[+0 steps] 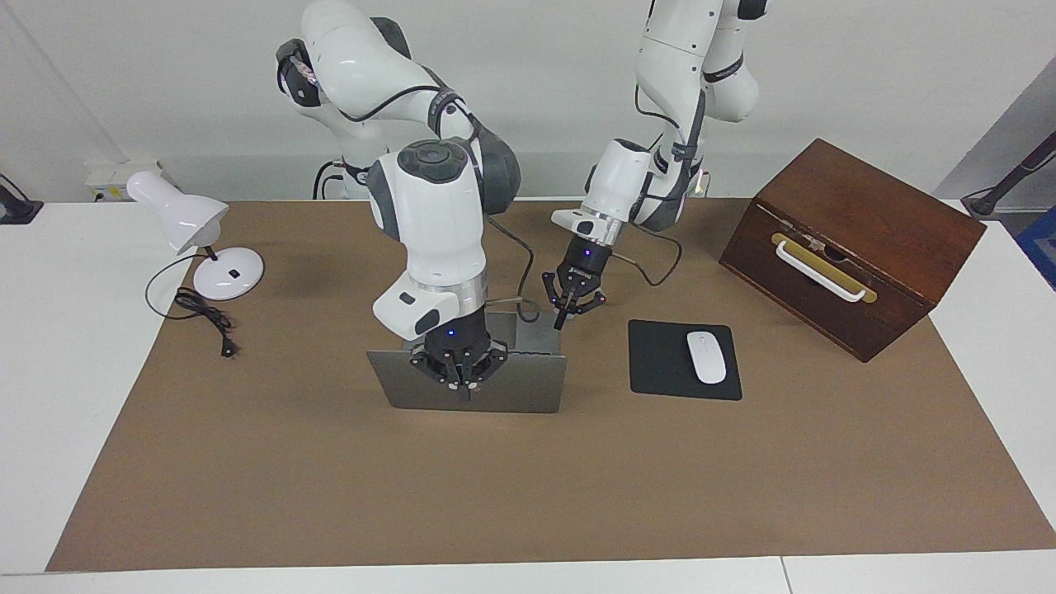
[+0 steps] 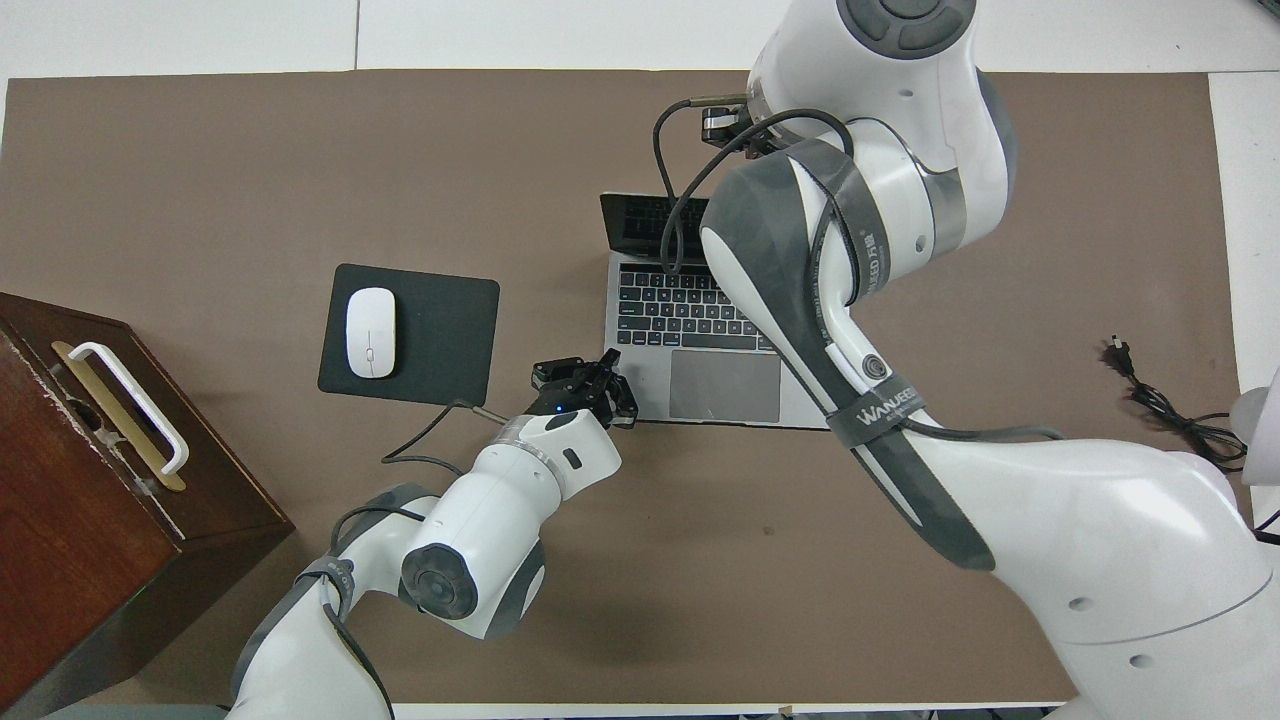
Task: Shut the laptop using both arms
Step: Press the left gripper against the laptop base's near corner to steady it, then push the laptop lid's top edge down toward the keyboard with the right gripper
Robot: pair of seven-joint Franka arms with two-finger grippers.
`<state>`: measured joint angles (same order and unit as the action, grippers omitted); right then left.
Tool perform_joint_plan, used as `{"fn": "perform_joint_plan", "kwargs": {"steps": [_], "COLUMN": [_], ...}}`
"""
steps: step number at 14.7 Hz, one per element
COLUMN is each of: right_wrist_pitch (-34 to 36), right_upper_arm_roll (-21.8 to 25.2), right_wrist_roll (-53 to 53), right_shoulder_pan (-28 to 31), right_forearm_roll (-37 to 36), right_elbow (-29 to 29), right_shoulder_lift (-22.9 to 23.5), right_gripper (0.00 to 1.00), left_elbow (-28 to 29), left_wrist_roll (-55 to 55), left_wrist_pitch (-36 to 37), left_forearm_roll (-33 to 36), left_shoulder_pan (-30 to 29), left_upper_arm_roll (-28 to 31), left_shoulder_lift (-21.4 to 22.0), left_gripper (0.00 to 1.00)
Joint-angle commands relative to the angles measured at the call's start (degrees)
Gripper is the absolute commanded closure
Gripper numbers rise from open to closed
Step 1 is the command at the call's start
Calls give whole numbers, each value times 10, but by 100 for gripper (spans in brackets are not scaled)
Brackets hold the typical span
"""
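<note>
The silver-grey laptop (image 1: 528, 384) stands open in the middle of the brown mat, its lid raised with the back toward the facing camera. In the overhead view its keyboard and trackpad (image 2: 725, 385) show. My right gripper (image 1: 459, 375) is at the middle of the lid's top edge, over the lid's back, and covers the logo. In the overhead view it is partly hidden under its own arm. My left gripper (image 1: 572, 304) is shut and hovers by the laptop base's corner nearest the robots, toward the left arm's end; it also shows in the overhead view (image 2: 590, 385).
A black mousepad (image 1: 660, 363) with a white mouse (image 1: 706, 356) lies beside the laptop toward the left arm's end. A brown wooden box (image 1: 850, 247) with a white handle stands past it. A white desk lamp (image 1: 198, 239) and its cord (image 1: 206, 318) sit at the right arm's end.
</note>
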<state>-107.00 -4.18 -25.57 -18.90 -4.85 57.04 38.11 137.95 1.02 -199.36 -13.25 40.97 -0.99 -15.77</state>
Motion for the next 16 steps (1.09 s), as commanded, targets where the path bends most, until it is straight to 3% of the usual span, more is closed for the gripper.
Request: {"fn": "perform_joint_plan", "kwargs": {"steps": [1,16], "right_wrist_pitch": [28,102], "right_upper_arm_roll": [-8,-7], "right_wrist_roll": [-6,-11], "right_shoulder_pan": [7,13], "right_forearm_roll": [12,104], "right_elbow": [-11,10], "right_shoulder_lift": [2,-8], "right_gripper": [100,100], "left_elbow": [-9,8], "left_wrist_roll": [-9,-28], "left_wrist_pitch": [-12,-11], "left_forearm_roll": [1,1], "left_shoulder_pan": [10,11], "left_upper_arm_roll": [9,8], "left_shoulder_lift": [-19,-23], "left_gripper": [100,100]}}
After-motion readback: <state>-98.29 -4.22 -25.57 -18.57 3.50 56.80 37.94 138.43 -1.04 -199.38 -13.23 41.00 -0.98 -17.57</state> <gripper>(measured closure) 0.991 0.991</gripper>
